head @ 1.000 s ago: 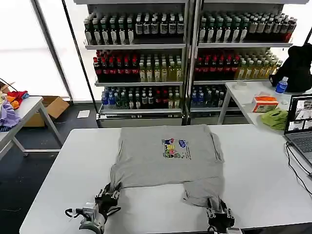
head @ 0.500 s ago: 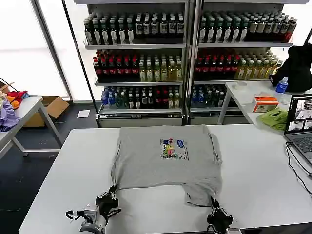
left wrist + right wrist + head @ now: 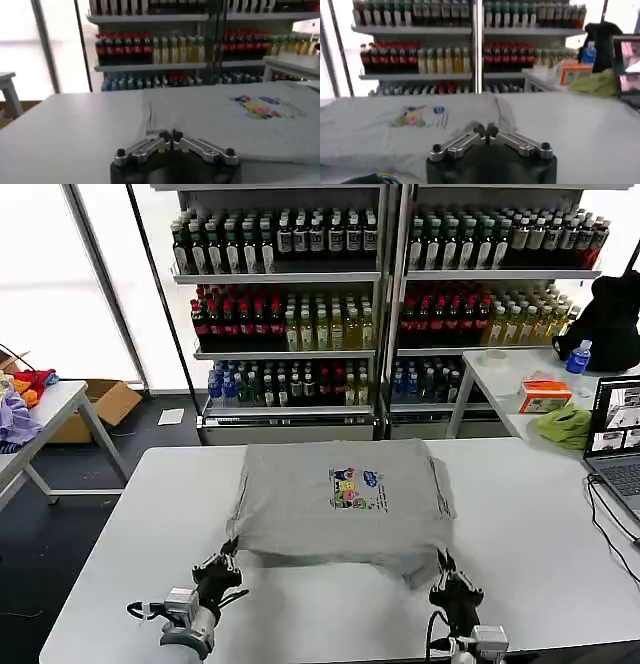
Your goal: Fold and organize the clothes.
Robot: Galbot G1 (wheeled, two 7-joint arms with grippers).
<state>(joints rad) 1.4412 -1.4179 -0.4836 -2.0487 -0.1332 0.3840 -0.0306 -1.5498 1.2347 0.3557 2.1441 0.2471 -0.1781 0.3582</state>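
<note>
A light grey short-sleeved shirt (image 3: pixel 340 504) with a small multicoloured chest print lies on the white table (image 3: pixel 120 534). Its near hem is raised off the table and stretched between my grippers. My left gripper (image 3: pixel 228 550) is shut on the hem's left corner, and the left wrist view has the jaws (image 3: pixel 170 135) closed against the grey cloth (image 3: pixel 240 120). At the right corner, my right gripper (image 3: pixel 443 563) is shut on the hem too. In the right wrist view its jaws (image 3: pixel 485 131) pinch a fold of the shirt (image 3: pixel 395 125).
A laptop (image 3: pixel 615 434) with a cable sits at the table's right edge. Behind it, a side table holds a lime-green bundle (image 3: pixel 563 427) and an orange box (image 3: pixel 545 396). Bottle shelves (image 3: pixel 380 314) stand behind, and a purple cloth heap (image 3: pixel 15 419) lies on a table far left.
Both grippers have moved away from the table's near edge, carrying the shirt's hem with them. The drooping lower flap still hangs at the right, well below the print.
</note>
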